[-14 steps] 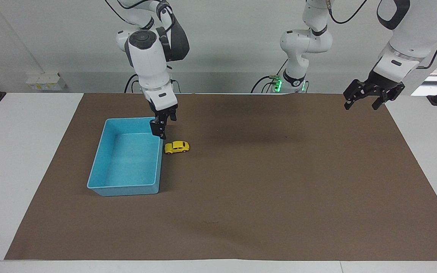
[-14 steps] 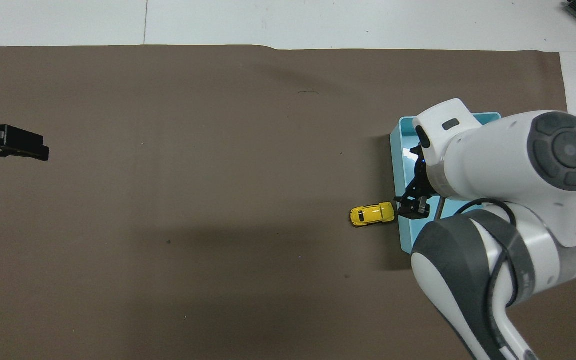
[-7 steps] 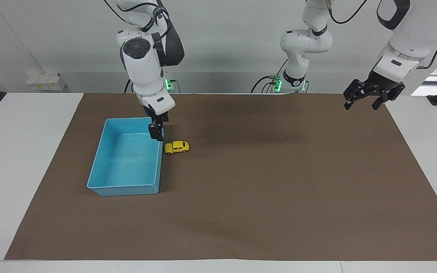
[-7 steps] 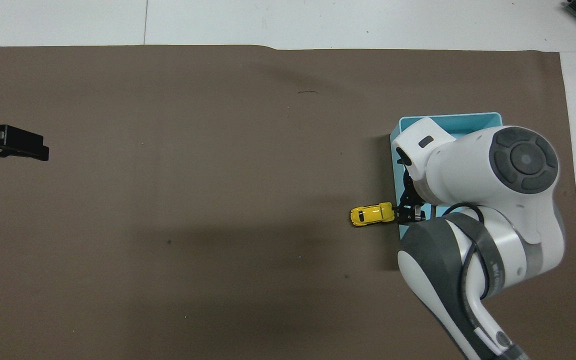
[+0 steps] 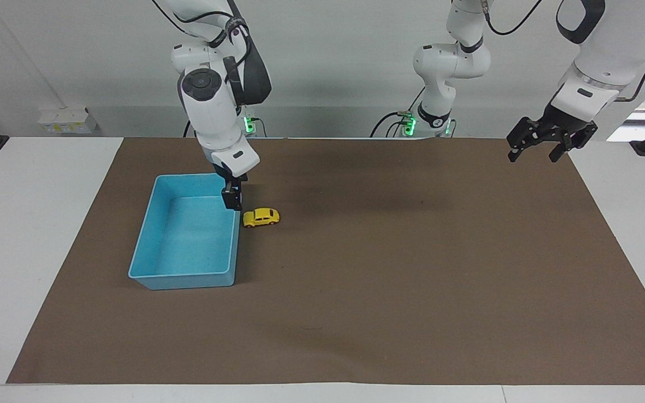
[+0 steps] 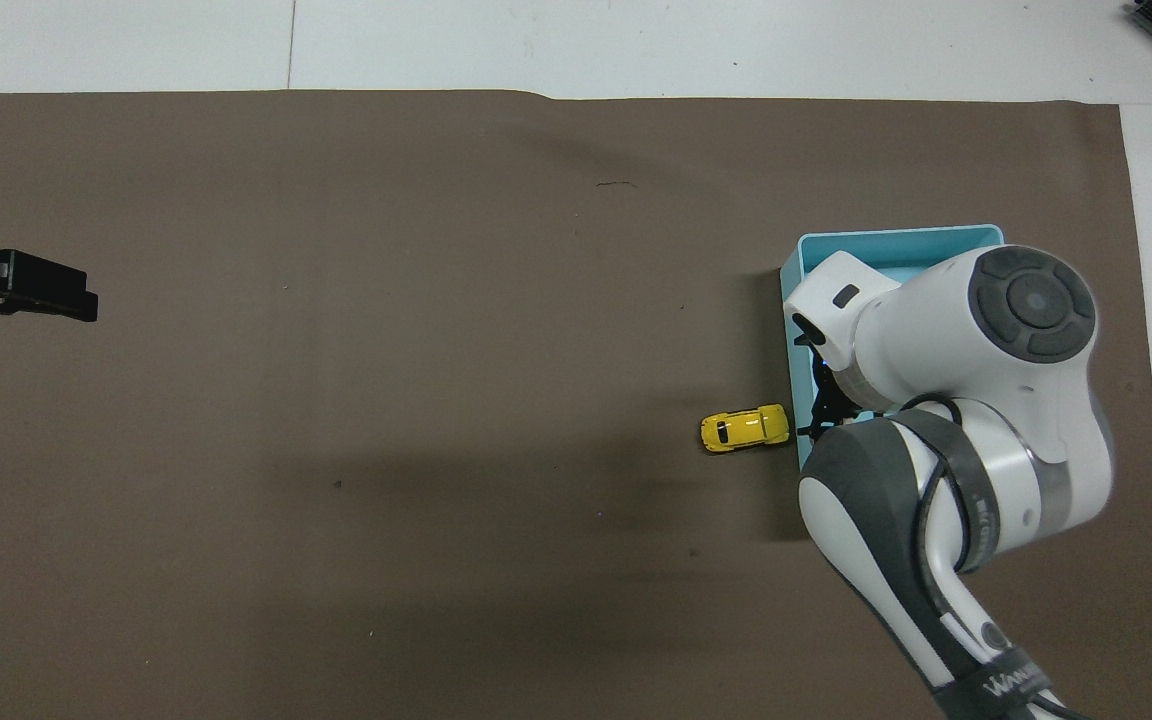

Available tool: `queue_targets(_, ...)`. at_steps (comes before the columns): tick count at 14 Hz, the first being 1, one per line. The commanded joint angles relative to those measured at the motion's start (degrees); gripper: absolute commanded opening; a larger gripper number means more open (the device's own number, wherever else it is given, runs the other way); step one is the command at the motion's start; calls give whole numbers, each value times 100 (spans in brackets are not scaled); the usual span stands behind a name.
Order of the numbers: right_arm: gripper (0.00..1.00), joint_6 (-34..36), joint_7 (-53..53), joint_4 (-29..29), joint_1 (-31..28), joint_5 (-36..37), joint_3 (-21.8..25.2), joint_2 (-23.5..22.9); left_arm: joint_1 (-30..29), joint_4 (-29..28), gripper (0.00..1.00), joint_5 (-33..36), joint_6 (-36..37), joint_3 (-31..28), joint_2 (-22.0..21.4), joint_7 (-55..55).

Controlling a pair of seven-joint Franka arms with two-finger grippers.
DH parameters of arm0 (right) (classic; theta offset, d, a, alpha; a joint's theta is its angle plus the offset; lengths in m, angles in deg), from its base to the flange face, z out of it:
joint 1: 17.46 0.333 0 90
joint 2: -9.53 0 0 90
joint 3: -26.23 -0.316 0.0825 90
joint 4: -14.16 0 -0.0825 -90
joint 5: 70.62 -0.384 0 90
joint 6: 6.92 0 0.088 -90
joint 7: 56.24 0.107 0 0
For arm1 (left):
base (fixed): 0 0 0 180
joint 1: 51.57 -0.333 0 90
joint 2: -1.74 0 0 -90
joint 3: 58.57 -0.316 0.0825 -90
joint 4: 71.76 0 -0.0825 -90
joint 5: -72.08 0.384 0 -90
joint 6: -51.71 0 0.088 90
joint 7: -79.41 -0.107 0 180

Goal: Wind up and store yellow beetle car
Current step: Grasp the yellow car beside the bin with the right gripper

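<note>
Right gripper [image 5: 233,200] has come down a little over the last second and now hangs over the bin's wall beside the car [image 5: 261,217], jaws spread, empty. Car hasn't moved: on the mat just beside the bin, not in it. Reads as realigning before the pick. Left gripper [image 5: 542,146] waits, jaws spread, at its own end.

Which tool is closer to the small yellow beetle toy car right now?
The right tool, over the blue plastic bin's edge just beside the small yellow beetle toy car. The left tool waits raised at the left arm's end of the brown mat.
</note>
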Motion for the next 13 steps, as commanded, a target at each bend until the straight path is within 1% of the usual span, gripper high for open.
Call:
queue_targets(1,100,-626,-89,484,46,-154,-4,-61,-91,-84,100,13,49,62,-84,46)
queue_targets(6,100,-821,7,661,177,-154,-4,-123,-91,-84,100,13,49,62,-84,37)
queue_targets(8,100,-1127,95,888,292,-154,-4,-132,-91,-84,100,13,49,62,-84,37)
queue_targets(10,100,-1505,113,1056,318,-154,-4,-245,-91,-84,100,13,49,62,-84,37)
queue_targets(13,100,-1717,104,1232,406,-154,5,-290,-91,-84,100,13,49,62,-84,37)
